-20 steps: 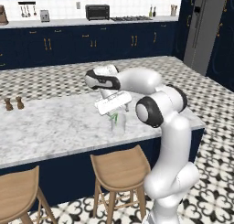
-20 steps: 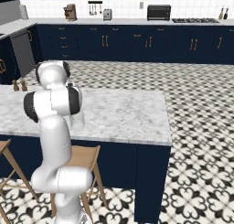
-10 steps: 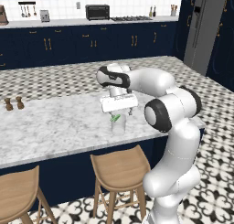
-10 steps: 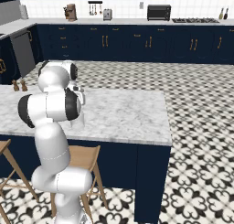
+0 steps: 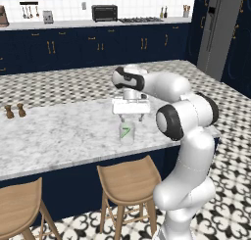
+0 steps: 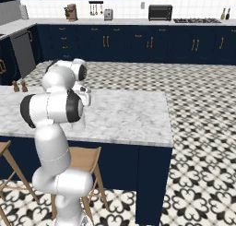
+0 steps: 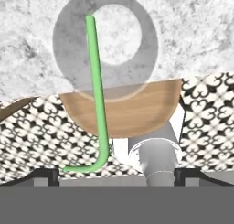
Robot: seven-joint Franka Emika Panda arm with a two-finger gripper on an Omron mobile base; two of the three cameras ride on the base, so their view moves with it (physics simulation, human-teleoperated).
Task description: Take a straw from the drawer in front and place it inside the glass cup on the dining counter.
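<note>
The tabletop (image 5: pixel 59 131) lay bare all around the cup (image 5: pixel 126 132); two shakers (image 5: pixel 14 110) stood far left, well apart from it.

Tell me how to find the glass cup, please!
Look at the long marble dining counter with wooden stools tucked under it. Near its front edge, right below the robot's gripper, stands the small clear glass cup with the green straw inside. The two little brown shakers far along the counter are dark, not see-through.
</note>
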